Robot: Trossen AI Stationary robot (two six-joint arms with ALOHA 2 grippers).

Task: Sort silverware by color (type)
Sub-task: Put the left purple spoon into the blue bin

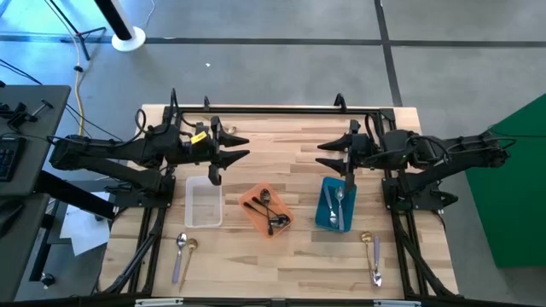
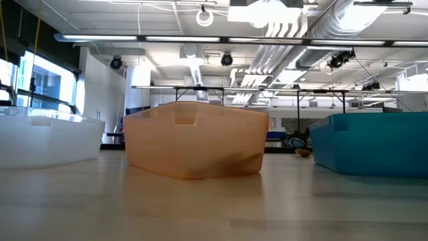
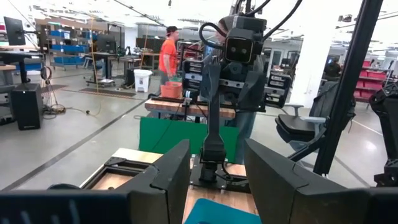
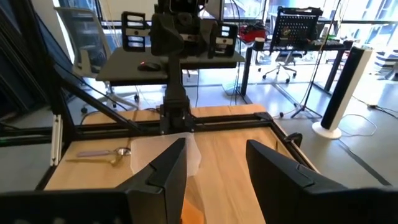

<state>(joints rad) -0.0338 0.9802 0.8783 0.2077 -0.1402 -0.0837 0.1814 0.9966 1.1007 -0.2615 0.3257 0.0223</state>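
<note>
Dark spoons (image 1: pixel 271 211) lie in the orange tray (image 1: pixel 252 205), and silver spoons (image 1: pixel 338 203) lie in the blue tray (image 1: pixel 325 213). The clear tray (image 1: pixel 204 201) holds nothing that I can see. A lilac-handled spoon (image 1: pixel 179 256) and a gold spoon (image 1: pixel 190 248) lie on the table near its front left; they also show in the right wrist view (image 4: pixel 102 155). Another gold spoon (image 1: pixel 367 240) and lilac-handled spoon (image 1: pixel 375 263) lie at the front right. My left gripper (image 1: pixel 241 147) and my right gripper (image 1: pixel 324 147) hang open above the table's far half, pointing at each other, with nothing between their fingers.
The three trays stand in a row across the table's middle, also seen in the low view as clear (image 2: pixel 47 137), orange (image 2: pixel 194 147) and blue (image 2: pixel 371 144). Bare wood lies between the orange tray and the front edge. A person in an orange shirt (image 3: pixel 168 53) stands far off in the room.
</note>
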